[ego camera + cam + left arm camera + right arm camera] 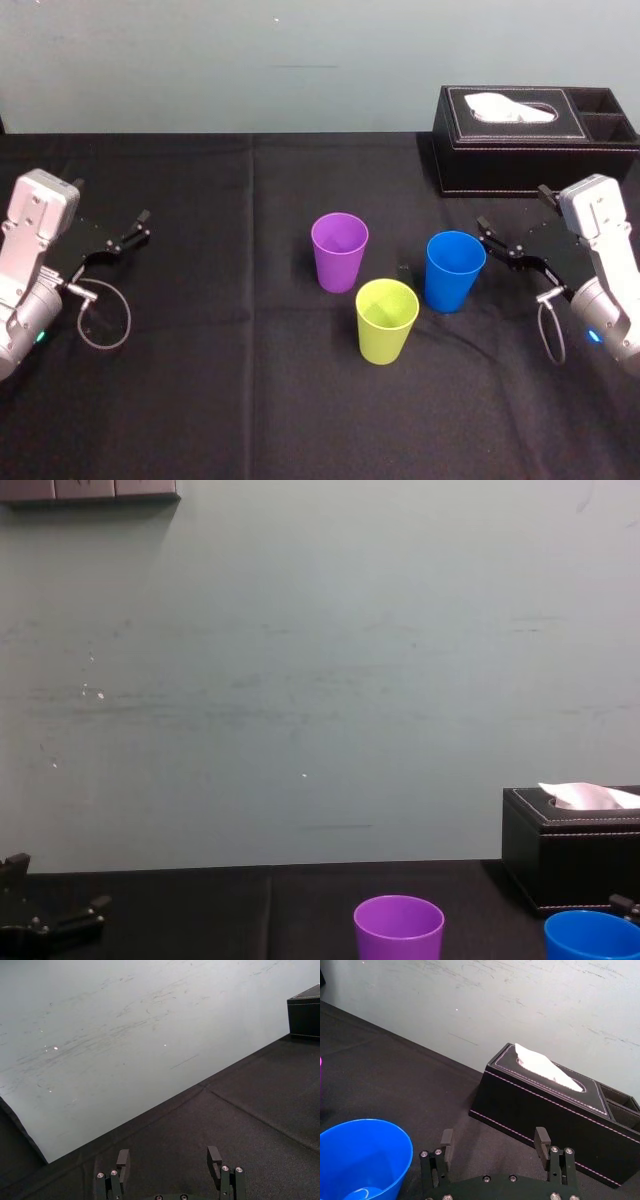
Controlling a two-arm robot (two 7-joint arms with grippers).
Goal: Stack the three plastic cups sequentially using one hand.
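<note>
Right, three cups, all upright with mouths up, none nested yet, clustered mid-table. The blue cup (455, 270) is rightmost, the purple cup (340, 250) sits far-left of the group, and the yellow-green cup (386, 320) is nearest the robot, just beside both.

What matters is which arm is closer, and it's the right one by a long way. The right gripper (494, 1136) hovers low just right of the blue cup, fingers spread wide and holding nothing. The cup lies to its left and slightly nearer, off to one side of the jaws rather than between them. The fingers point far-left past the cup toward the tissue box (535, 140), so I'd judge the gripper needs to swing left to line up.

Each cup's long axis is vertical, so a side pinch across the wall or rim looks the likely grip.

The left gripper (168, 1155) is parked well apart at the table's (200, 400) left edge, also wide and holding nothing.
</note>
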